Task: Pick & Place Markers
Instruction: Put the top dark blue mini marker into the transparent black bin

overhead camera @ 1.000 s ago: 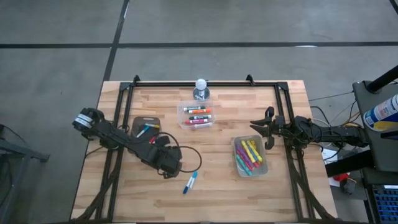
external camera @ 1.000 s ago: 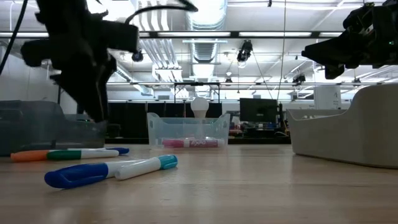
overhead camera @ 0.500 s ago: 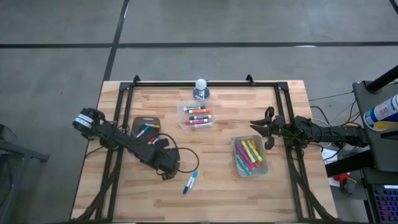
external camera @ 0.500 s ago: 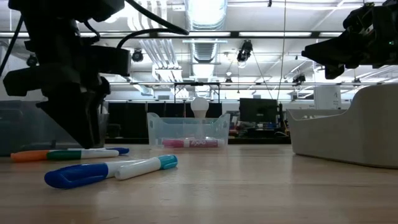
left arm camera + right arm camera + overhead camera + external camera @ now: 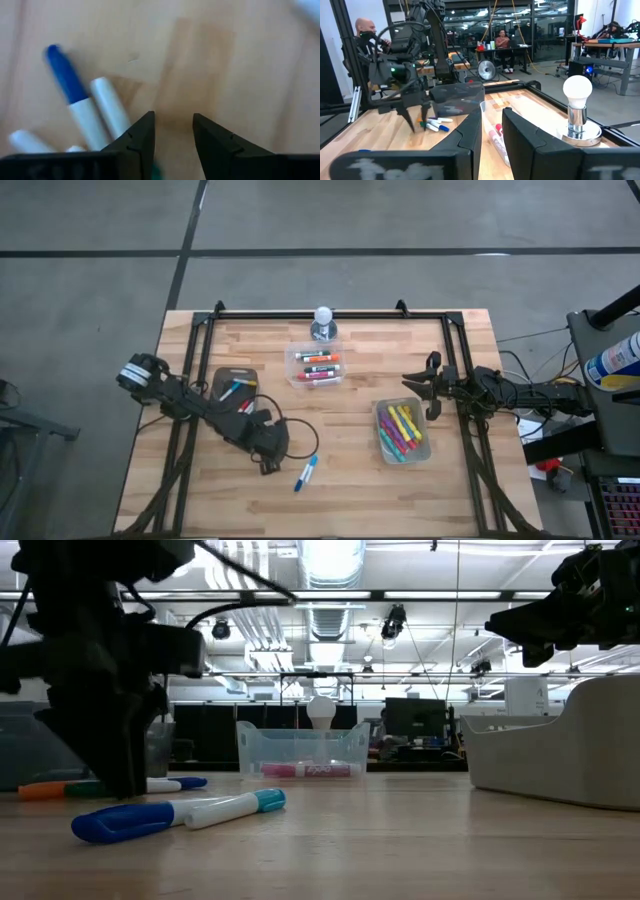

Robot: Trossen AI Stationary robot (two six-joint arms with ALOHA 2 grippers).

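Two markers [image 5: 305, 472] lie side by side on the bare wood near the table's front: a blue-capped one [image 5: 130, 822] and a white one with a teal cap [image 5: 235, 806]. My left gripper [image 5: 268, 467] points steeply down just left of them, open, its tips [image 5: 122, 790] low over the table. In the left wrist view bare wood shows between the tips of my left gripper [image 5: 173, 122], with the blue-capped marker [image 5: 67, 85] and a white marker body [image 5: 110, 112] beside them. My right gripper [image 5: 420, 390] waits level at the right, fingers slightly apart, holding nothing.
A dark flat tray [image 5: 238, 372] with a few markers [image 5: 231, 390] lies behind the left arm. A clear tub [image 5: 290, 360] with markers stands at mid-table, a light bulb on a stand [image 5: 322, 320] behind it. A second tub [image 5: 378, 408] of markers stands at the right.
My left gripper has gone down toward the table and tipped more steeply, ending low beside the two loose markers. The markers have not moved.
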